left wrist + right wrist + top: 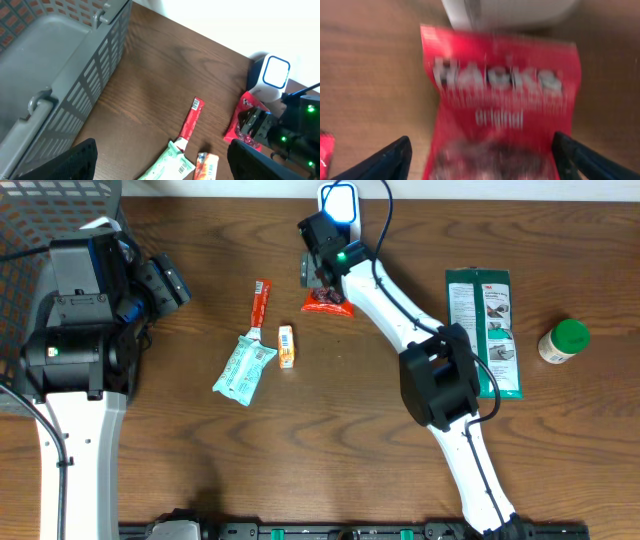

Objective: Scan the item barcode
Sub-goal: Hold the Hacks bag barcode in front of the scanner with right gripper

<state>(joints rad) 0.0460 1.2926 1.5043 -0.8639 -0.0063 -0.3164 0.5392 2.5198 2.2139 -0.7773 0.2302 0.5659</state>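
Seemingly the red snack bag (327, 302) lies flat before the scanner (339, 202), right claw (481, 142) spread astride it, left claw (162, 147) spread, empty; whether its barcode registered is unclear.

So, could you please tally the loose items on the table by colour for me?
Red: 2, Hacks bag, stick sachet
Green: 2, mint pouch, 3M pack
Orange: 1, small packet
Cream with green cap: 1, bottle
Total: 6
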